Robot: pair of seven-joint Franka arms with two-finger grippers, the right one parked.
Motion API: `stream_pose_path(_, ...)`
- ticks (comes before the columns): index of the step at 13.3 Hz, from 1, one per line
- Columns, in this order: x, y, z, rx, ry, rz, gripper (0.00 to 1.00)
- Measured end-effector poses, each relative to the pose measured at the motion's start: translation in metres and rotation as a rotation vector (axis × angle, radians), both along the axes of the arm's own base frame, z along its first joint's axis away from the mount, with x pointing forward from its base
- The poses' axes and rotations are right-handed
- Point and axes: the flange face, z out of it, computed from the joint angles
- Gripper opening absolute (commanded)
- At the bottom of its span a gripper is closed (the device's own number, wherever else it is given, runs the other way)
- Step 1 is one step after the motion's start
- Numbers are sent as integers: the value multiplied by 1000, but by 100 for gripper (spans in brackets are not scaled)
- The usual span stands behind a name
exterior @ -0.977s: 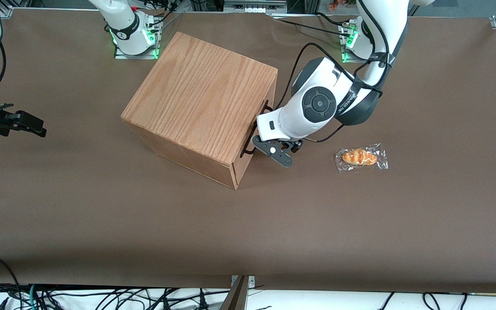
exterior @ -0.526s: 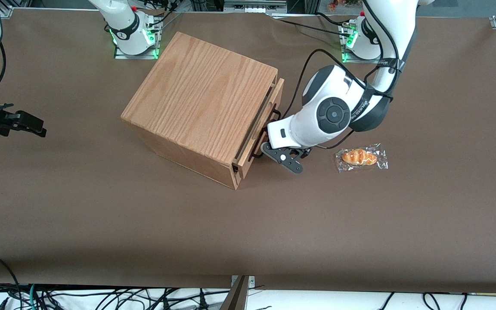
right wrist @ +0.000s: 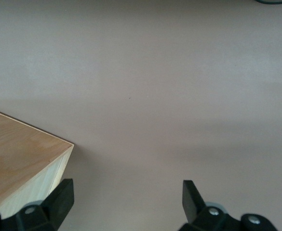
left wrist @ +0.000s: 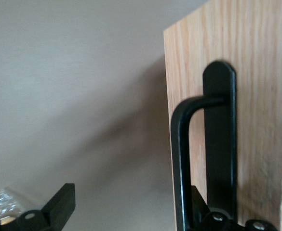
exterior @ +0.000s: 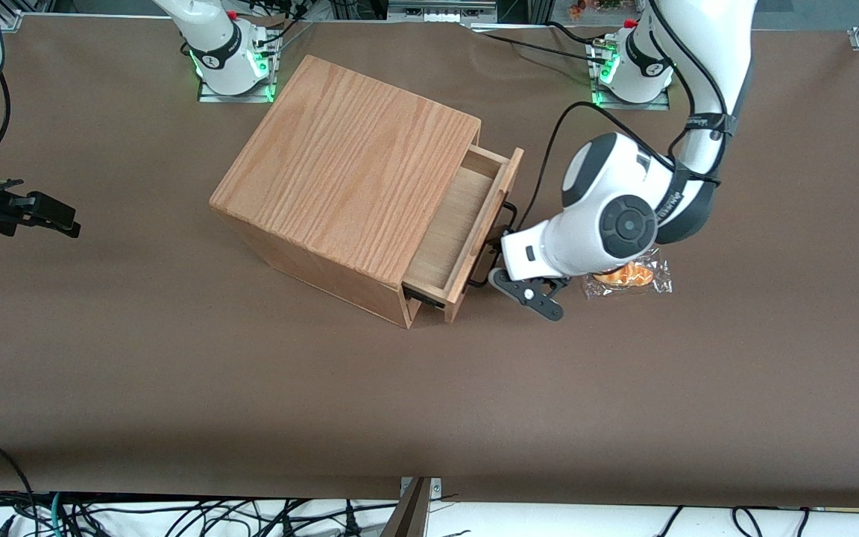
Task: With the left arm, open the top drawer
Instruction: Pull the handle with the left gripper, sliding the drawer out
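The oak-grain box (exterior: 355, 164) stands on the brown table, and its top drawer (exterior: 459, 224) is pulled partly out, showing pale plain wood inside. A thin black wire handle (exterior: 491, 246) runs along the drawer front (left wrist: 261, 110). The left arm (exterior: 608, 224) reaches in low in front of the drawer. Its gripper (exterior: 498, 262) is open at the handle. In the left wrist view the handle (left wrist: 179, 159) lies just inside one finger (left wrist: 198, 211), while the second finger (left wrist: 59, 202) stands well apart; the gripper (left wrist: 129, 197) holds nothing else.
A clear-wrapped orange pastry (exterior: 638, 274) lies on the table beside the left arm's wrist, partly covered by it, and its wrapper (left wrist: 3, 204) shows by the gripper. Both arm bases (exterior: 631, 67) stand farther from the camera than the box.
The top drawer went from shut to pulled well out. The left arm's gripper moved away from the box with the handle, toward the wrapped pastry.
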Motion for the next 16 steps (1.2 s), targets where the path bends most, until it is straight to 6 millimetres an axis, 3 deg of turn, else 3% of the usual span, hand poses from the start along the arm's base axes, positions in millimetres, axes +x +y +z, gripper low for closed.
stream_pose_path(2, 6, 13, -2, 0, 4, 16, 100)
stream_pose_path(11, 9, 27, -3, -5, 37, 37, 100)
stream_pose_path(16, 23, 59, 0, -4, 35, 77, 100)
